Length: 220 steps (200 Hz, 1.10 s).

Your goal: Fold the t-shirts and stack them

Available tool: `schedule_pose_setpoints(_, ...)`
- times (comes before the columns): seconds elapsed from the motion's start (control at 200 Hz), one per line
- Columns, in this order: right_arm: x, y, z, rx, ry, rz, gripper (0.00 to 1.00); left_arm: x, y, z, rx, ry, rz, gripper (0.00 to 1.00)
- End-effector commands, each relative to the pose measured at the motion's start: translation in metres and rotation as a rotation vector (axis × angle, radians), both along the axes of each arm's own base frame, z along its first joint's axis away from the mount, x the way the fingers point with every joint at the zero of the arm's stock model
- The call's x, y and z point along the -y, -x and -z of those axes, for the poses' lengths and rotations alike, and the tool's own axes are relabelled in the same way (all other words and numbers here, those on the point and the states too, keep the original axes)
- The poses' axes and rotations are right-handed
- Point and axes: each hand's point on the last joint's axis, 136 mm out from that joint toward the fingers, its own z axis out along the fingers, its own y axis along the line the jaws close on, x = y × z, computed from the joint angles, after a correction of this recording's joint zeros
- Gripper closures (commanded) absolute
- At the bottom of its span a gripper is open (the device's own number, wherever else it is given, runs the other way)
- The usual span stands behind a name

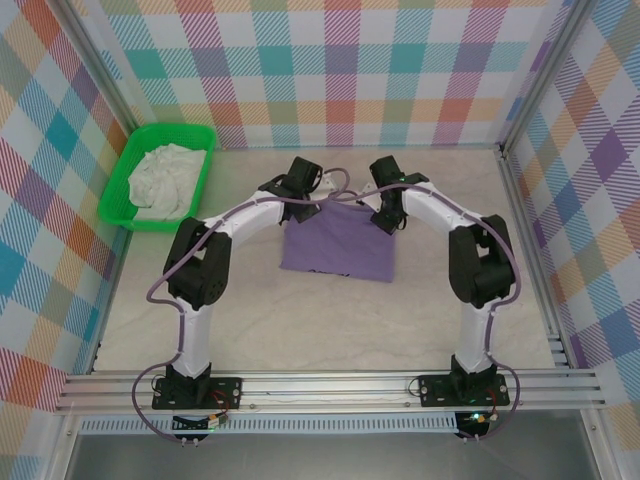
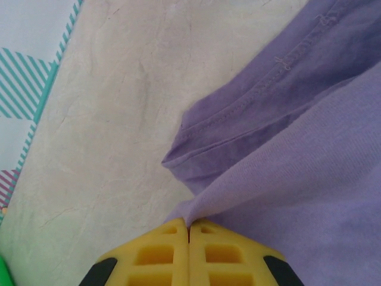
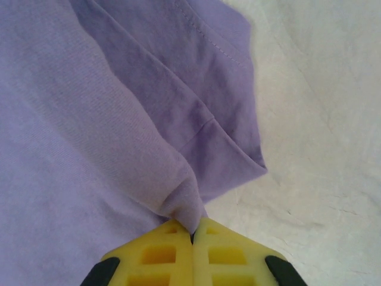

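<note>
A lavender-purple t-shirt point(image 1: 338, 248) lies folded in the middle of the table. My left gripper point(image 1: 297, 208) is at its far left corner, my right gripper point(image 1: 385, 218) at its far right corner. Seen from the left wrist, the yellow fingers point(image 2: 161, 253) are shut on a pinch of the purple cloth point(image 2: 297, 179), a hemmed layer lying below. The right wrist view has its yellow fingers point(image 3: 229, 253) shut on a fold of the same cloth point(image 3: 89, 137). An off-white t-shirt point(image 1: 165, 180) lies crumpled in the green basket point(image 1: 205, 165).
The basket stands at the back left against the checked wall point(image 1: 330, 70). Bare pale tabletop point(image 1: 330, 325) stretches in front of the shirt toward the arm bases and the metal rail point(image 1: 330, 388).
</note>
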Motion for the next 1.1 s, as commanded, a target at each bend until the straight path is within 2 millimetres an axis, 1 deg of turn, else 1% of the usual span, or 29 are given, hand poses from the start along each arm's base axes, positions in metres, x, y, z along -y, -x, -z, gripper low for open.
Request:
schedule_pose_setpoints(0.0, 0.001, -0.02, 0.0, 0.039, -0.014, 0.07, 0.9, 0.006, -0.024, -0.011, 0.084, 0.054, -0.011, 0.83)
schedule_pose_setpoints(0.085, 0.009, -0.032, 0.002, 0.073, 0.012, 0.126, 0.81, 0.006, -0.029, -0.008, 0.103, 0.069, -0.023, 0.56)
schedule_pose_setpoints(0.16, 0.016, -0.039, -0.001, 0.102, 0.023, 0.175, 0.73, 0.006, -0.034, -0.008, 0.126, 0.081, -0.036, 0.39)
schedule_pose_setpoints(0.245, 0.022, -0.045, -0.009, 0.14, 0.014, 0.224, 0.66, 0.001, -0.04, -0.01, 0.169, 0.084, -0.074, 0.29)
schedule_pose_setpoints(0.32, 0.028, -0.048, -0.021, 0.189, -0.004, 0.269, 0.62, -0.005, -0.043, -0.021, 0.217, 0.103, -0.123, 0.24)
schedule_pose_setpoints(0.39, 0.033, -0.048, -0.038, 0.236, -0.046, 0.315, 0.59, -0.014, -0.043, -0.038, 0.274, 0.14, -0.179, 0.13)
schedule_pose_setpoints(0.44, 0.038, -0.046, -0.056, 0.274, -0.103, 0.361, 0.61, -0.022, -0.041, -0.056, 0.325, 0.18, -0.222, 0.02)
schedule_pose_setpoints(0.455, 0.039, -0.045, -0.061, 0.282, -0.122, 0.373, 0.61, -0.024, -0.04, -0.063, 0.341, 0.196, -0.235, 0.0)
schedule_pose_setpoints(0.535, 0.044, -0.035, -0.094, 0.339, -0.268, 0.452, 0.63, -0.037, -0.027, -0.096, 0.4, 0.315, -0.297, 0.0)
schedule_pose_setpoints(0.555, 0.045, -0.032, -0.101, 0.353, -0.308, 0.475, 0.62, -0.041, -0.024, -0.106, 0.41, 0.358, -0.315, 0.0)
schedule_pose_setpoints(0.57, 0.047, -0.029, -0.108, 0.363, -0.336, 0.496, 0.61, -0.045, -0.021, -0.108, 0.407, 0.385, -0.328, 0.0)
schedule_pose_setpoints(0.585, 0.049, -0.025, -0.113, 0.368, -0.365, 0.52, 0.59, -0.048, -0.017, -0.116, 0.41, 0.418, -0.339, 0.0)
schedule_pose_setpoints(0.625, 0.056, -0.015, -0.126, 0.372, -0.443, 0.607, 0.56, -0.056, -0.008, -0.13, 0.401, 0.495, -0.373, 0.0)
schedule_pose_setpoints(0.665, 0.066, -0.001, -0.135, 0.347, -0.502, 0.71, 0.54, -0.066, 0.002, -0.138, 0.38, 0.554, -0.415, 0.0)
schedule_pose_setpoints(0.725, 0.075, 0.021, -0.14, 0.259, -0.566, 0.832, 0.54, -0.074, 0.019, -0.146, 0.325, 0.61, -0.46, 0.0)
schedule_pose_setpoints(0.75, 0.077, 0.031, -0.14, 0.219, -0.578, 0.864, 0.55, -0.075, 0.028, -0.145, 0.287, 0.617, -0.468, 0.0)
schedule_pose_setpoints(0.79, 0.074, 0.044, -0.138, 0.162, -0.595, 0.882, 0.58, -0.075, 0.043, -0.142, 0.229, 0.637, -0.47, 0.07)
schedule_pose_setpoints(0.84, 0.061, 0.06, -0.131, 0.075, -0.637, 0.858, 0.61, -0.073, 0.061, -0.135, 0.157, 0.679, -0.473, 0.19)
schedule_pose_setpoints(0.88, 0.052, 0.07, -0.127, 0.019, -0.681, 0.849, 0.63, -0.071, 0.074, -0.131, 0.106, 0.723, -0.482, 0.3)
schedule_pose_setpoints(0.91, 0.047, 0.077, -0.119, -0.023, -0.702, 0.855, 0.63, -0.069, 0.083, -0.125, 0.067, 0.758, -0.488, 0.38)
schedule_pose_setpoints(0.925, 0.045, 0.08, -0.117, -0.037, -0.715, 0.858, 0.63, -0.068, 0.088, -0.119, 0.041, 0.768, -0.491, 0.43)
schedule_pose_setpoints(0.94, 0.041, 0.082, -0.115, -0.053, -0.73, 0.854, 0.63, -0.066, 0.092, -0.117, 0.022, 0.784, -0.492, 0.46)
schedule_pose_setpoints(1.005, 0.034, 0.09, -0.098, -0.117, -0.762, 0.881, 0.65, -0.058, 0.107, -0.099, -0.073, 0.828, -0.504, 0.62)
schedule_pose_setpoints(1.095, 0.022, 0.097, -0.075, -0.203, -0.776, 0.911, 0.67, -0.047, 0.121, -0.071, -0.176, 0.827, -0.537, 0.79)
